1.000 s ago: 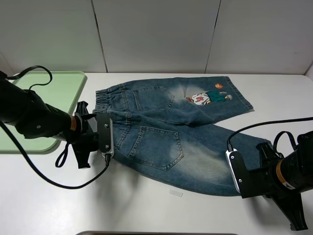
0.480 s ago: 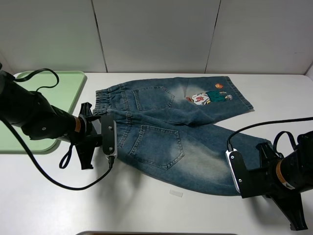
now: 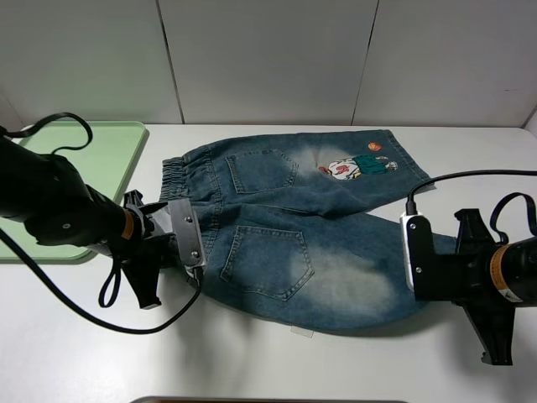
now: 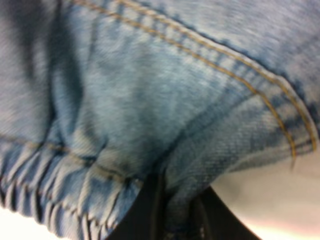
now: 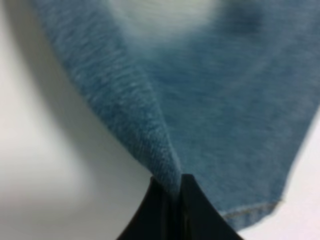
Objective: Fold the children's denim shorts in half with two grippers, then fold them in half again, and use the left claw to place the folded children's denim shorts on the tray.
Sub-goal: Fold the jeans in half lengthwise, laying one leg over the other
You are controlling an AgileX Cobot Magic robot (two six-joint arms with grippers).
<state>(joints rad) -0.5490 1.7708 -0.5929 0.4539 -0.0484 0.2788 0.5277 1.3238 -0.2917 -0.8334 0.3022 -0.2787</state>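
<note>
Left pincer (image 4: pixel 172 200) has clamped children's denim shorts (image 3: pixel 285 252); right pincer (image 5: pixel 172 192) grips them too

Tray (image 3: pixel 109 155) cut by frame edge; left fingers (image 4: pixel 148 215) half-buried in shorts (image 4: pixel 150 90)

- The desk (image 3: pixel 470 151) is a plain white matte surface that fills the lower part of the high view.
- Behind the desk's far edge stands a wall (image 3: pixel 268 59) of pale grey panels.
- Two thin dark seams (image 3: pixel 170 63) run down the wall to the desk, slightly slanted.
- The light is soft and even, and shadows on the desk are faint.
- A dark strip (image 3: pixel 268 400) shows at the desk's near edge.
</note>
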